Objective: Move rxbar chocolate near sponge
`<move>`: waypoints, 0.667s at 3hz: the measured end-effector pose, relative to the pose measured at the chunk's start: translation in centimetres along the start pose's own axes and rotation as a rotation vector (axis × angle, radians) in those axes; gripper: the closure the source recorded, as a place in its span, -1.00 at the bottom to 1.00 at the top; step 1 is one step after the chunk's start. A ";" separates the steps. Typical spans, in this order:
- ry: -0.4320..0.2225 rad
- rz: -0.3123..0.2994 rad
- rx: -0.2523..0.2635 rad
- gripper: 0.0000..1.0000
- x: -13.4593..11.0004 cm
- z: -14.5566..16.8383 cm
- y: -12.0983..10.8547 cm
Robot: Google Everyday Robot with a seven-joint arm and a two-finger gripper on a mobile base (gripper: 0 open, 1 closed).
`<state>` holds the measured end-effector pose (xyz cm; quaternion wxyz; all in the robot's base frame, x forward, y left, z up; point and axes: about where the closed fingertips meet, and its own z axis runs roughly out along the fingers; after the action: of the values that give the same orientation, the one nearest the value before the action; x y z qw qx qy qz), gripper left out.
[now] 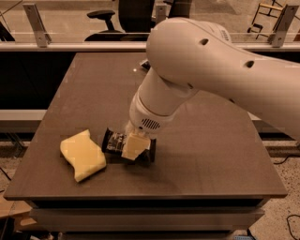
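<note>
Camera view, hand [136, 147] apparently gripping rxbar chocolate [114, 141] beside sponge [83, 155], brown table [215, 159], chair [101, 14] behind.

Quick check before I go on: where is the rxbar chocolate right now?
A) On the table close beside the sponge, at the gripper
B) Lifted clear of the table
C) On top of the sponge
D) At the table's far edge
A: the rxbar chocolate lies on the table close beside the sponge, with the gripper down over its middle.

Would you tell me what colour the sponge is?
Pale yellow sponge, camera view; the end effector sits over the rxbar chocolate.
</note>
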<state>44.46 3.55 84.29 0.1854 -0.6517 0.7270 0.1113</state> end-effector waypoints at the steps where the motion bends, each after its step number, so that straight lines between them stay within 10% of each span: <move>1: 0.001 0.000 0.003 0.63 -0.1 -0.1 0.1; 2: 0.001 -0.002 0.004 0.17 -0.2 -0.2 0.1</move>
<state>44.31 3.66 84.50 0.1866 -0.6521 0.7267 0.1091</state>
